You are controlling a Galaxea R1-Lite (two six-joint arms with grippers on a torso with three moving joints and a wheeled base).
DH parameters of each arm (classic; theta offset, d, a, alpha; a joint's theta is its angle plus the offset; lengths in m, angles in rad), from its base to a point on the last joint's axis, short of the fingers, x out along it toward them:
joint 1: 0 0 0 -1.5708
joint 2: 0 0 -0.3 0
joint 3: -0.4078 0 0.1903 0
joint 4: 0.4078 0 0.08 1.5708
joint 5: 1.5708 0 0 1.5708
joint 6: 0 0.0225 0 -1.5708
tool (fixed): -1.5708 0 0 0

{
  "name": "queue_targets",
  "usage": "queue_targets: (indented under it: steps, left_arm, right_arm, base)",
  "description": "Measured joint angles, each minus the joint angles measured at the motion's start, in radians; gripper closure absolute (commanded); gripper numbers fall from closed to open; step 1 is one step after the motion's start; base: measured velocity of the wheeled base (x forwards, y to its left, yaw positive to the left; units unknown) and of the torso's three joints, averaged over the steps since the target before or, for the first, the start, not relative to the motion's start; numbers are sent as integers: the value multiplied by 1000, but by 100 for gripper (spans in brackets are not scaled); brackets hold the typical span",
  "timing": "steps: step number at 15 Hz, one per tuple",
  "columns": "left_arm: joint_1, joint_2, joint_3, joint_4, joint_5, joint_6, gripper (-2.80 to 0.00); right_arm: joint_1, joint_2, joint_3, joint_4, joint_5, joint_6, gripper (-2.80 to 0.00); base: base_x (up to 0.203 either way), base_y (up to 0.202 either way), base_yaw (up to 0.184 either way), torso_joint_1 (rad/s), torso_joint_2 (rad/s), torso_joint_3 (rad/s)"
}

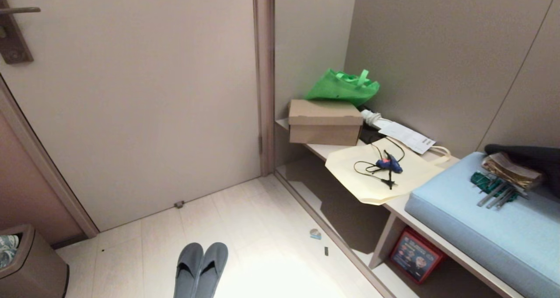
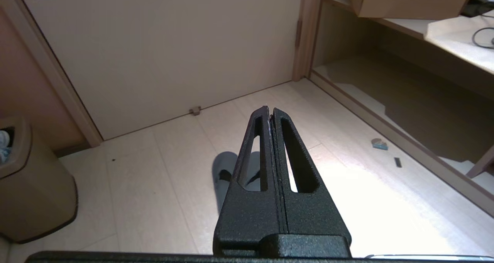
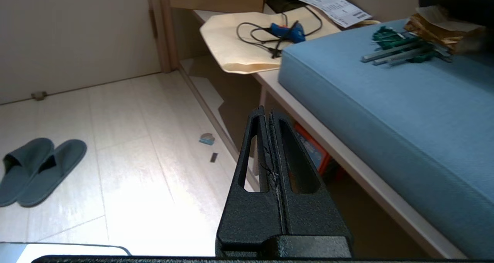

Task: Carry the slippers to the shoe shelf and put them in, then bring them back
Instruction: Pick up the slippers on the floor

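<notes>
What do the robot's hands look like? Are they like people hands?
No, they are more like pincers. The left hand and the right hand look alike: each has two long, black, rough-textured fingers that taper to a point, with a long slot cut through each one. Neither arm shows in the head view.

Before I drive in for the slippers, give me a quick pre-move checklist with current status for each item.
1. Slippers side by side on the floor, toes toward the door: ok.
2. Left gripper empty, fingers shut, needs opening before a grasp: not ok.
3. Right gripper empty, fingers shut: not ok.
4. Shoe shelf bay near the door shows a bare base: ok.
5. Small debris on the floor before the shelf, possibly in the path: cannot tell.
6. Bin stands left of the slippers, apart from them: ok.
</notes>
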Motion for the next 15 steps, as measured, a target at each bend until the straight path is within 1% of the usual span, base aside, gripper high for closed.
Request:
queue_targets:
  steps: [2, 9, 15]
  left_arm:
    - [0, 0, 0, 0, 0, -1, 0]
    - [0, 0, 0, 0, 1, -1, 0]
    - [0, 0, 0, 0, 0, -1, 0]
  right_arm:
    - [1, 0, 0, 0, 0, 1, 0]
    - [0, 0, 0, 0, 0, 1, 0]
    - [0, 0, 0, 0, 1, 1, 0]
  base:
    - [0, -134, -3, 3, -1, 1]
    - [0, 0, 0, 0, 0, 0]
    - [0, 0, 0, 2, 3, -175]
